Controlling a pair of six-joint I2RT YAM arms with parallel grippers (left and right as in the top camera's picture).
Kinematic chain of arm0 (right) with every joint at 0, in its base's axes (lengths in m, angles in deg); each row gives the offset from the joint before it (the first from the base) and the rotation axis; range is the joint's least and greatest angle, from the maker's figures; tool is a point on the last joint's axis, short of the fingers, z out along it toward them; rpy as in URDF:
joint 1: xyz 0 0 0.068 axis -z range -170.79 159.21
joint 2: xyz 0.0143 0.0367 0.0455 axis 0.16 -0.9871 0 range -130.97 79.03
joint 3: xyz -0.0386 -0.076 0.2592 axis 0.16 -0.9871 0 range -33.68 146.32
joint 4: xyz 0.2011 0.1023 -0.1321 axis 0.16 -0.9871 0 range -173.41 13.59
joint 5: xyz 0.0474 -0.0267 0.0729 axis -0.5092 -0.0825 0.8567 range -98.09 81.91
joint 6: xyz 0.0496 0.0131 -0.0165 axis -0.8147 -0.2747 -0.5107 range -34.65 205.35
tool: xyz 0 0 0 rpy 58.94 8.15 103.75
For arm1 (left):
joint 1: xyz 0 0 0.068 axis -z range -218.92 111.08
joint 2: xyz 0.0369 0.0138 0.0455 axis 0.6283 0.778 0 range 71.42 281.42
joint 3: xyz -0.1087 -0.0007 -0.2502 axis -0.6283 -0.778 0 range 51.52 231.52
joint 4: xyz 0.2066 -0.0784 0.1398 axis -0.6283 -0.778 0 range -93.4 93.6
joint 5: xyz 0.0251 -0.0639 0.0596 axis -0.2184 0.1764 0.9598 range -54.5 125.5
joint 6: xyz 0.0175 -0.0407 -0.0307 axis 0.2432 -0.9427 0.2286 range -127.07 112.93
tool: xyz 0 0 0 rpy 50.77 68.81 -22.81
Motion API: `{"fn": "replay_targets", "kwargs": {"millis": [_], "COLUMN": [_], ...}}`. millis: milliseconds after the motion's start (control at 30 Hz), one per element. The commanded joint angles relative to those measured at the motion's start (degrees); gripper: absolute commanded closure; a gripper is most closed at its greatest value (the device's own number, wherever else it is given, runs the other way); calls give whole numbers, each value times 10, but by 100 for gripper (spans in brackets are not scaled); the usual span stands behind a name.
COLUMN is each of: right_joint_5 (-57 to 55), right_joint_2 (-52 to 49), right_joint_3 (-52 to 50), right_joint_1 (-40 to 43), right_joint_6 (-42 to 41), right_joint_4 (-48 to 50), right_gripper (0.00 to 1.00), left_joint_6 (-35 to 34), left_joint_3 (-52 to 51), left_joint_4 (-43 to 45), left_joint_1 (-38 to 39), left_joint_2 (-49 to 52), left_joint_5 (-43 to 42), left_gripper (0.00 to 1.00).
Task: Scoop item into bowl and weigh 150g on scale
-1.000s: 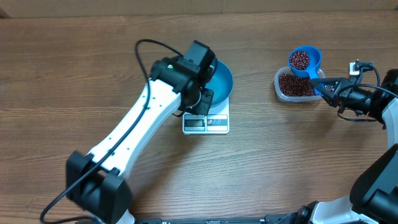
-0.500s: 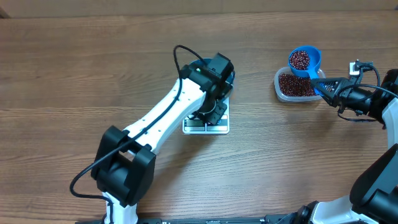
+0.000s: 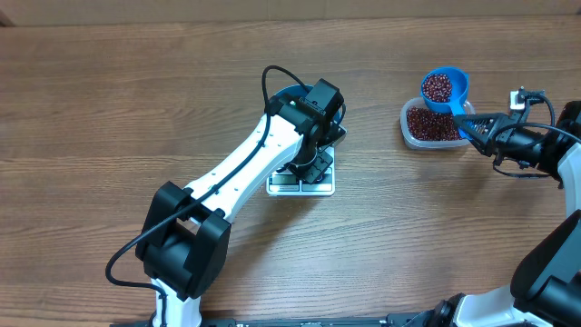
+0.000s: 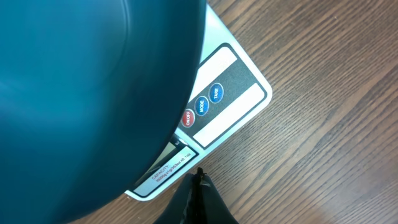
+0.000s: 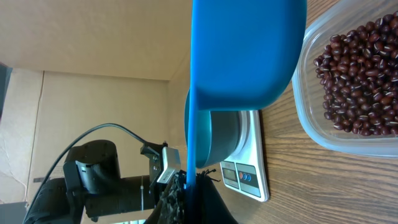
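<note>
On scale (image 4: pixel 239 81) front panel: red button (image 4: pixel 187 118) reads ON/OFF, blue button (image 4: pixel 201 106) MODE, second blue button (image 4: pixel 216 93) TARE. Small label strip (image 4: pixel 163 171) starts CAPACITY, rest too tiny.

You work at a robot test station: a wood desk (image 3: pixel 109 109), two cabled arms (image 3: pixel 243 174), cardboard (image 5: pixel 93 93) behind.

1. Left arm (image 3: pixel 245 168): white tubular links, bulky black joints.
2. Black cable (image 3: pixel 264 82) loops over its wrist, upper centre.
3. Left hand (image 4: pixel 196 190): black, tapering fingers.
4. Right arm (image 3: pixel 536 145): black wrist, thin black wiring, right edge.
</note>
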Motion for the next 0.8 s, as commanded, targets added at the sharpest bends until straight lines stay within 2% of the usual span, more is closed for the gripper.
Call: {"fn": "replay_targets", "kwargs": {"millis": [0, 467, 767], "right_joint_5": [27, 26, 26], "right_joint_2": [-3, -3, -3], "right_joint_3": [7, 7, 7], "right_joint_1": [2, 2, 2], "right_joint_6": [9, 9, 9], "right_joint_4": [3, 3, 3], "right_gripper": [96, 96, 96], "left_joint_6": [28, 28, 40], "left_joint_3": [-2, -64, -70], "left_joint_4": [5, 62, 89], "left_joint_1": [3, 7, 14], "left_joint_2": [9, 9, 9], "left_joint_5": [-3, -7, -7], "left_gripper": [96, 96, 96]}}
